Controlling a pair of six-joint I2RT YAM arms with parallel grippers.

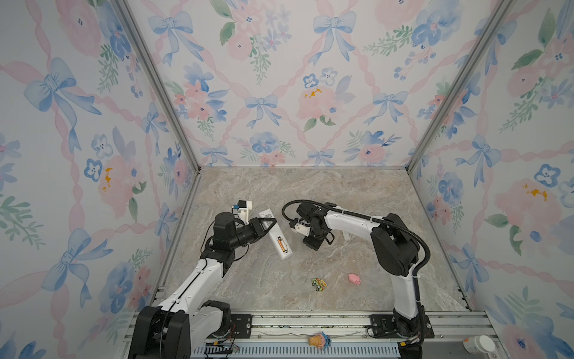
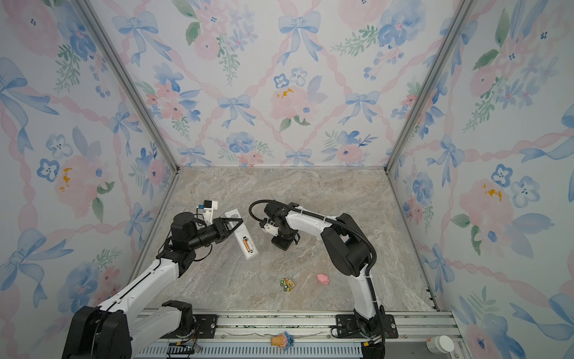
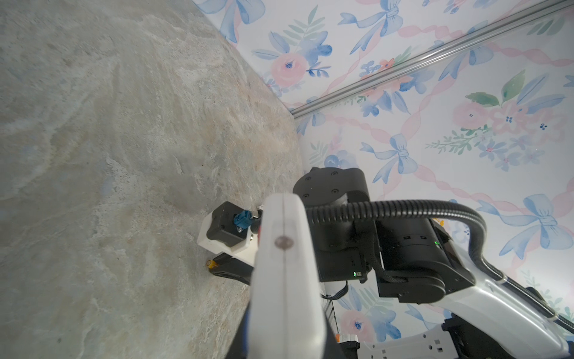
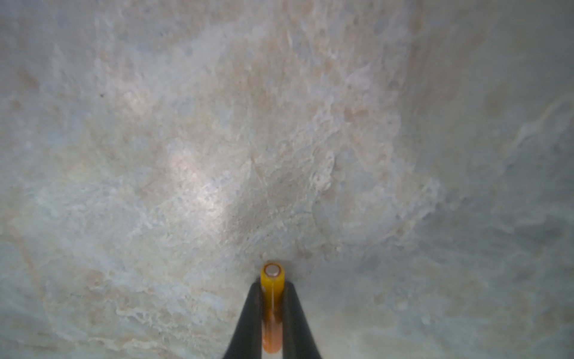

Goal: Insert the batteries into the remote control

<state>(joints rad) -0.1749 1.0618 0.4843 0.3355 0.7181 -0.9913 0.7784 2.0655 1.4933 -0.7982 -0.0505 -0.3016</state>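
Remote control [image 1: 275, 237] clamped in left jaws, one battery [image 1: 281, 244] seated; right jaws clamped on second battery [image 4: 272, 298].

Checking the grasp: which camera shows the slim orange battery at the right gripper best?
Right wrist view: the slim orange battery sits between the dark fingers of the right gripper, gold end and side clear. Left wrist view shows only its end. In both top views the gripper hides it.
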